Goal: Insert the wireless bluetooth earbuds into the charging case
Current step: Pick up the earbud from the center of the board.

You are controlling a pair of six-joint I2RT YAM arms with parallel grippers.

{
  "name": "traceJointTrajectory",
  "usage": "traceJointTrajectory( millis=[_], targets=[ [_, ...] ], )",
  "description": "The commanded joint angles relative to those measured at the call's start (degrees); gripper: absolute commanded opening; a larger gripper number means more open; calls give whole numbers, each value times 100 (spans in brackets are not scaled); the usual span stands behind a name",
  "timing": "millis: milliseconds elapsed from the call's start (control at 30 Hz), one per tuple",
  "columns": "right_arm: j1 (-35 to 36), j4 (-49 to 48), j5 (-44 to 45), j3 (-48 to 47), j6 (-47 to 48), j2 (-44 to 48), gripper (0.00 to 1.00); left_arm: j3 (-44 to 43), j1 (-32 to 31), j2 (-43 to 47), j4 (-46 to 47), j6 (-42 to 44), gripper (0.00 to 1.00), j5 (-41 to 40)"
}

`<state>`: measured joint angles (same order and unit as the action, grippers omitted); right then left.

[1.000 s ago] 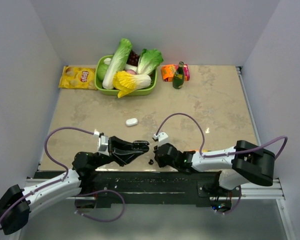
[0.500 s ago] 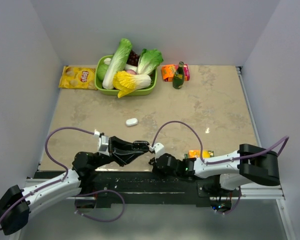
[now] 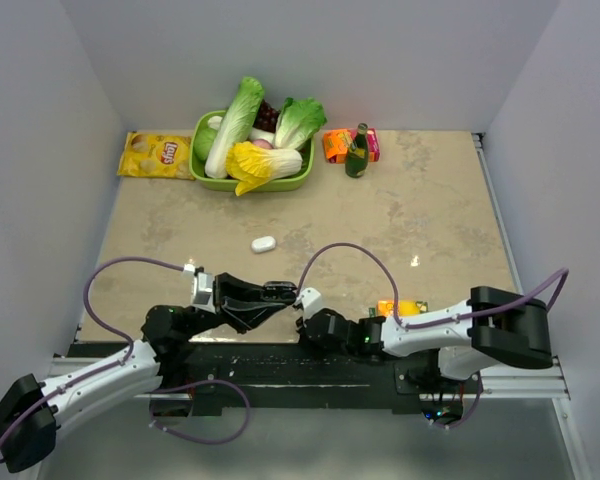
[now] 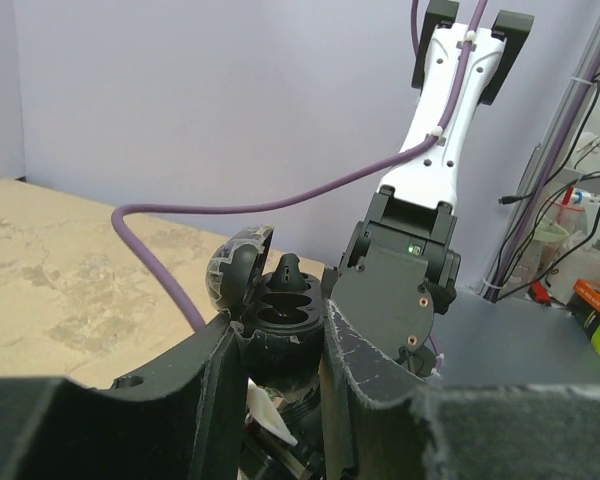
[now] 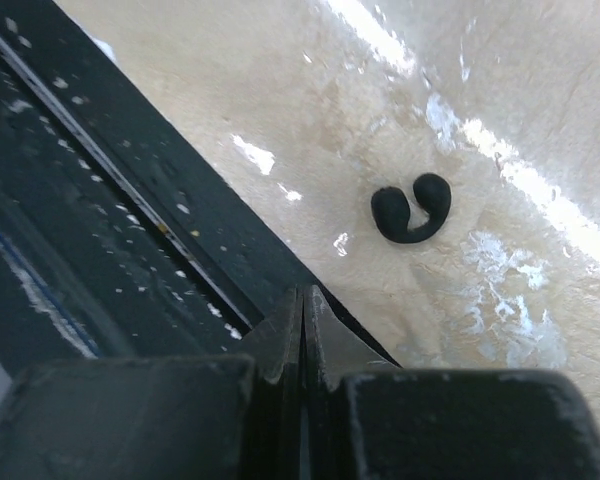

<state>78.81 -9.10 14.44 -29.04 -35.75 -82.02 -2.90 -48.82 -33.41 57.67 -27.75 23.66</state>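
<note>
My left gripper [image 4: 280, 345] is shut on the black charging case [image 4: 280, 310], holding it upright with its lid [image 4: 235, 275] swung open to the left. A black earbud [image 4: 288, 268] sticks up from the case's far side. A second black earbud [image 5: 410, 208] lies loose on the beige table, just beyond and right of my right gripper [image 5: 302, 295]. That gripper is shut with nothing between its fingers, low over the table's near edge. In the top view the right gripper [image 3: 306, 322] sits just right of and below the left gripper [image 3: 283, 293], and the loose earbud is hidden.
A small white oval case [image 3: 264, 243] lies mid-table. At the back are a green basket [image 3: 202, 181] of vegetables, a yellow chips bag [image 3: 155, 155], an orange packet [image 3: 335, 146] and a dark bottle [image 3: 357, 152]. An orange item [image 3: 400, 308] lies beside the right arm. A black rail [image 3: 280, 365] runs along the near edge.
My right gripper has swung left and down towards the near edge and its jaws have closed. The left gripper and the case have barely moved.
</note>
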Motion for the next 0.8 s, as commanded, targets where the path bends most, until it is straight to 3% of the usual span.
traceJointTrajectory(
  millis=[0, 300, 767],
  targets=[
    [3, -189, 287, -155, 68, 493, 0, 536, -5, 54, 157, 112, 0, -37],
    [-515, -109, 253, -5, 402, 477, 0, 544, -5, -69, 271, 112, 0, -11],
    [-524, -593, -2, 91, 279, -16, 0, 518, -5, -69, 218, 112, 0, -37]
  ],
)
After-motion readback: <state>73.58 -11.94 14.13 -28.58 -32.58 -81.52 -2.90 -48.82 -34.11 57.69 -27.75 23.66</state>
